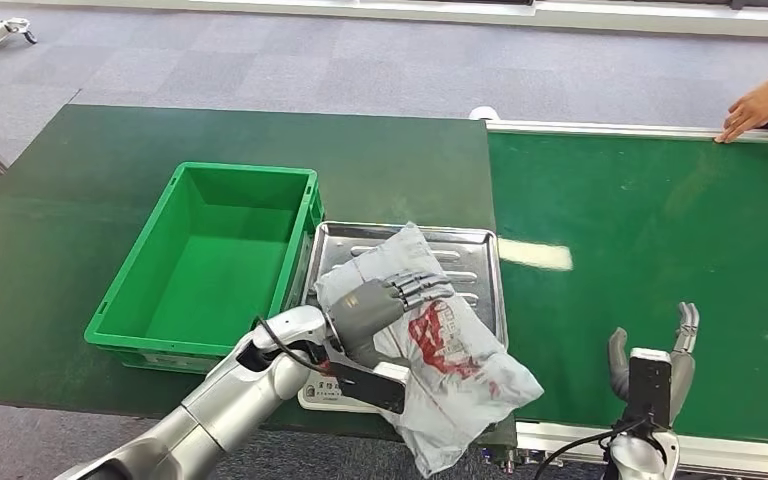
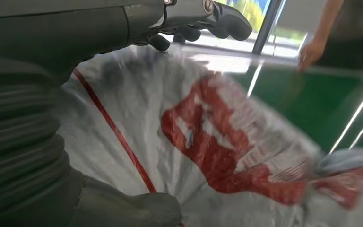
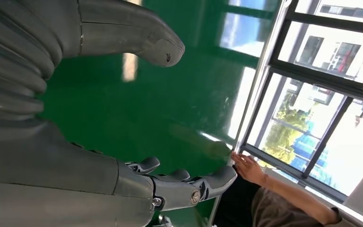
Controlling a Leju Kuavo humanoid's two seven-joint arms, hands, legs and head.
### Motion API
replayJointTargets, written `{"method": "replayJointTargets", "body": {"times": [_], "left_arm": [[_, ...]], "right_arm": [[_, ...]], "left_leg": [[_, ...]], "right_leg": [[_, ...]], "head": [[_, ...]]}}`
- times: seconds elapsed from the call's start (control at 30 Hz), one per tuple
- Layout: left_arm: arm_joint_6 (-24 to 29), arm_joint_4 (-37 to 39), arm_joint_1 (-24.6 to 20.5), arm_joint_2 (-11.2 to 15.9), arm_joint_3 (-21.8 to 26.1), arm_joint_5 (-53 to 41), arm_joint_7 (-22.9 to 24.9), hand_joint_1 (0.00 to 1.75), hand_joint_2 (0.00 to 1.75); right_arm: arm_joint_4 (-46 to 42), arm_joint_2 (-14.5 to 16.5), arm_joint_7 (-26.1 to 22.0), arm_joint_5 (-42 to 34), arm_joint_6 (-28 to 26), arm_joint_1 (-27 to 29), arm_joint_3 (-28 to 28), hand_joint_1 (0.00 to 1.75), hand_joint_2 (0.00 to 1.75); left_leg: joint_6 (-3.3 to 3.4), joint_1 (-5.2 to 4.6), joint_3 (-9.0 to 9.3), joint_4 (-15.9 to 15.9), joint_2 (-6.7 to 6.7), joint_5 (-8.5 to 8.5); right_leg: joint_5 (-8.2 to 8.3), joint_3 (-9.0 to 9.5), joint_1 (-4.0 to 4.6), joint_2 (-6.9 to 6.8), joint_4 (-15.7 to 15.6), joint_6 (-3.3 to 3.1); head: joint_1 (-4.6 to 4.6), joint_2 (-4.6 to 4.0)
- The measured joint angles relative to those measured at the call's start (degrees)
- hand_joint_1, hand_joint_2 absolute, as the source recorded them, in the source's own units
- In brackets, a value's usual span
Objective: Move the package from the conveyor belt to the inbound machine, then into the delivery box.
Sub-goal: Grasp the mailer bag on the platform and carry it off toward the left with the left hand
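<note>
The package [image 1: 440, 350] is a crumpled white plastic mailer with red print. It lies on the metal tray of the inbound machine [image 1: 470, 240] and hangs over the tray's near edge. My left hand [image 1: 385, 305] is open over it, fingers [image 2: 208, 16] stretched over its top and thumb [image 2: 137, 210] against the near side of the package [image 2: 194, 142]. The green delivery box [image 1: 210, 260] stands empty just left of the tray. My right hand [image 1: 655, 360] is open, fingers up and apart, over the near edge of the green conveyor belt [image 1: 640, 250], holding nothing.
A person's hand [image 1: 750, 110] rests on the belt's far rail at the upper right, also seen as a hand [image 3: 248, 168] beyond my right hand [image 3: 38, 156] over the belt [image 3: 170, 94]. A dark green table [image 1: 60, 230] carries the box and tray.
</note>
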Motion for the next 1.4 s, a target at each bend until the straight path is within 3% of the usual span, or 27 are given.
{"method": "replayJointTargets", "body": {"times": [0.4,0.43,0.53,0.57,0.87,1.03,1.13,1.27,1.4], "left_arm": [[-3.3,9.9,-4.3,-2.3,-2.7,-2.6,4.9,0.00,1.75],[-3.4,10.3,-4.5,-2.4,-2.7,-2.9,5.4,0.10,1.75],[-3.8,11.1,-4.8,-2.8,-2.7,-3.3,6.5,1.38,1.75],[-3.9,11.3,-4.8,-2.9,-2.7,-3.4,6.8,1.72,1.75],[-3.9,9.2,-4.5,-3.3,-1.8,-1.7,6.1,1.75,1.75],[-8.3,3.9,-1.4,-2.7,0.3,5.1,-2.4,1.75,1.75],[-13.2,-4.4,2.6,-1.4,0.5,17.6,-7.3,1.75,1.75],[-19.4,-20.5,6.7,0.9,0.1,37.9,-8.3,1.75,1.75],[-32.2,-33.7,11.1,-0.4,5.1,50.4,-8.4,1.75,1.75]], "right_arm": [[0.0,0.2,0.0,1.3,0.0,0.7,-0.2,0.00,1.75],[0.0,0.2,0.0,1.6,0.0,0.8,-0.3,0.00,1.75],[-0.1,0.3,0.0,2.1,0.1,1.0,-0.6,0.00,1.75],[-0.2,0.4,0.0,2.2,0.2,1.0,-0.9,0.00,1.75],[-2.6,1.2,0.0,4.2,1.9,2.0,-3.1,0.00,1.75],[-3.2,1.6,0.0,4.7,3.0,2.1,-3.8,0.00,1.75],[-3.4,1.7,0.0,4.6,3.2,2.1,-4.0,0.00,1.75],[-3.8,1.7,0.0,3.6,3.2,2.4,-4.0,0.00,1.75],[-4.6,1.8,0.0,2.3,3.0,3.2,-4.0,0.00,1.75]], "left_leg": [[0.03,0.00,0.30,0.0,-0.04,-0.03],[0.03,0.00,0.34,0.0,-0.04,-0.03],[0.04,0.00,0.47,0.0,-0.04,-0.03],[0.05,0.00,0.51,0.0,-0.04,-0.02],[0.11,0.00,0.59,0.0,-0.03,0.10],[0.10,0.00,0.55,0.0,-0.05,0.11],[0.09,0.00,0.40,0.0,-0.06,0.10],[0.07,0.00,0.10,0.0,-0.03,0.05],[0.00,0.00,0.10,0.0,-0.01,-0.11]], "right_leg": [[-0.07,0.41,0.00,-0.09,0.0,0.02],[-0.07,0.46,0.00,-0.09,0.0,0.02],[-0.06,0.60,-0.01,-0.11,0.0,0.03],[-0.05,0.64,-0.01,-0.11,0.0,0.03],[0.07,0.74,0.00,-0.14,0.0,0.02],[0.07,0.65,0.00,-0.13,0.0,0.00],[0.05,0.48,0.00,-0.09,0.0,-0.01],[0.00,0.17,0.00,-0.03,0.0,-0.01],[-0.11,0.15,0.00,-0.02,0.0,0.00]], "head": [[0.00,0.00],[0.00,0.00],[0.01,0.00],[0.01,0.00],[0.00,0.00],[0.01,0.00],[0.00,0.00],[0.01,0.00],[0.00,0.00]]}}
